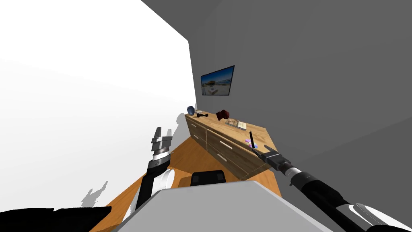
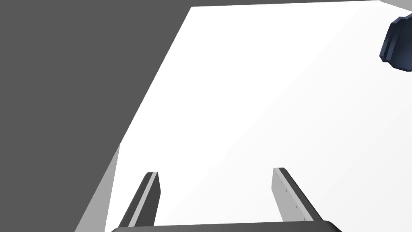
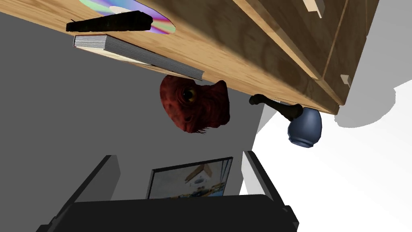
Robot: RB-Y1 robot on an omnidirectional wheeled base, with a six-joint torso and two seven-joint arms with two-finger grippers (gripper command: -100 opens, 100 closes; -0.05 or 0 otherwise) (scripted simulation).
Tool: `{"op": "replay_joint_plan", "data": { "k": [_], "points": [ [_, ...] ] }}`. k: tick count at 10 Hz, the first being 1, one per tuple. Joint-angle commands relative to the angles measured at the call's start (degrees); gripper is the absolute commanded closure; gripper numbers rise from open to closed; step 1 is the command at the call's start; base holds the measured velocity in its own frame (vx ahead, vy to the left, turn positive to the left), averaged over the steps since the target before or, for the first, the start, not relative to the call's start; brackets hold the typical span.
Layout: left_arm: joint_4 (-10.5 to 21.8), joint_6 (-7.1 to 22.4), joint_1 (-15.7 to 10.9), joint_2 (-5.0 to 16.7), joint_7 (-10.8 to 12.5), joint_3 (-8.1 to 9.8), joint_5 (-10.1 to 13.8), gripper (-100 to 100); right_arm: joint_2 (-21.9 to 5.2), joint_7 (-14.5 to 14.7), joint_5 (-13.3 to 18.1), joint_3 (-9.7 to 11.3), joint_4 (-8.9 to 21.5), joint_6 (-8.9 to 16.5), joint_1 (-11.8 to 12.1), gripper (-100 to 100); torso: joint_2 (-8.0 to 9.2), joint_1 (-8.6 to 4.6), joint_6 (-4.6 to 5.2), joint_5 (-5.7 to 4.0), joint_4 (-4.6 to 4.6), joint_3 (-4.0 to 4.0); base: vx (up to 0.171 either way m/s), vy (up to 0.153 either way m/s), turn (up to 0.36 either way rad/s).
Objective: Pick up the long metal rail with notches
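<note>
Hovering near the dark rail point(image 3: 108, 22) lying on a disc point(image 3: 159, 22) on the dresser point(image 3: 241, 52), right gripper point(image 3: 178, 155) is open and empty, left gripper point(image 2: 215, 171) open; grasp and lift remain.

Rail point(image 3: 108, 22) lies across disc point(image 3: 161, 23) atop dresser point(image 3: 249, 52); book point(image 3: 136, 53) beside; vase point(image 3: 305, 129) at far end.

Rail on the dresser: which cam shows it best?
Right wrist view: the rail lies full length across a disc, near the book. Head view shows it small, ahead of the right claw. Left wrist view aims past the vase.
</note>
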Motion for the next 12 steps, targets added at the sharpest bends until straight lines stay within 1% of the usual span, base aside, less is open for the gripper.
{"op": "replay_joint_plan", "data": {
  "k": [1,2,3,4,5,6,7,8,9,10,11,12],
  "points": [
    [0.00,0.00,0.00,0.00,0.00,0.00,0.00,0,-2.86,2.86,2.65,-1.04,1.37,0.71,2.80,-100,0.00,0.00,0.00,0.00,0.00,0.00,0.009,0.015,0.208],
    [0.00,0.00,-0.01,0.00,0.00,0.00,0.00,0,-3.92,2.86,2.65,-1.04,1.37,0.71,2.80,-100,-0.01,0.00,-0.03,0.00,-0.01,-0.01,0.008,0.007,0.076],
    [0.00,0.00,0.00,0.00,0.00,0.00,0.00,0,-6.03,5.26,4.87,-2.10,2.90,0.88,5.25,-100,-0.01,-0.01,0.01,0.00,0.00,-0.01,0.013,0.012,0.144],
    [0.00,0.00,0.00,0.00,0.00,0.00,0.00,0,-7.09,5.33,4.87,-2.10,2.90,0.88,5.25,-100,-0.03,-0.01,-0.02,0.00,-0.01,-0.02,0.013,0.004,0.101],
    [0.00,0.00,0.00,0.00,0.00,0.00,0.00,0,-9.57,7.46,7.04,-3.15,4.51,0.96,7.69,-100,-0.03,-0.02,0.01,-0.01,-0.01,-0.02,0.023,0.006,0.141],
    [0.00,0.00,0.00,0.00,0.00,0.00,0.00,0,-10.28,7.81,7.04,-3.15,4.51,0.96,7.69,-100,-0.06,-0.03,-0.01,-0.01,-0.01,-0.03,0.021,0.004,0.115],
    [0.00,0.00,0.00,0.00,0.00,0.00,0.00,0,-12.49,10.14,9.15,-4.17,6.19,0.95,10.05,-100,-0.07,-0.03,-0.01,-0.01,-0.01,-0.04,0.025,0.002,0.202],
    [0.00,0.00,0.00,0.00,0.00,0.00,0.00,0,-13.48,10.28,9.15,-4.17,6.19,0.95,10.11,-100,-0.09,-0.05,-0.02,-0.01,-0.02,-0.05,0.022,-0.003,0.091],
    [0.00,0.00,0.01,0.00,0.00,0.00,0.00,0,-15.31,12.73,11.18,-5.15,7.92,0.86,12.50,-100,-0.08,-0.05,0.01,-0.02,-0.02,-0.04,0.029,0.000,0.165],
    [0.00,0.00,0.00,0.00,0.00,0.00,0.00,0,-16.59,12.73,11.18,-5.15,7.92,0.86,12.50,-100,-0.09,-0.05,-0.01,-0.01,-0.02,-0.05,0.026,-0.006,0.089],
    [0.00,0.00,0.01,0.00,0.00,0.00,0.00,0,-18.18,15.14,13.14,-6.09,9.69,0.68,14.85,-100,-0.09,-0.05,0.01,-0.02,-0.02,-0.06,0.038,-0.010,0.156],
    [0.00,0.00,0.00,0.00,0.00,0.00,0.00,0,-19.51,15.14,13.14,-6.09,9.69,0.68,14.85,-100,-0.13,-0.07,-0.01,-0.01,-0.03,-0.07,0.032,-0.010,0.081]
  ]
}}
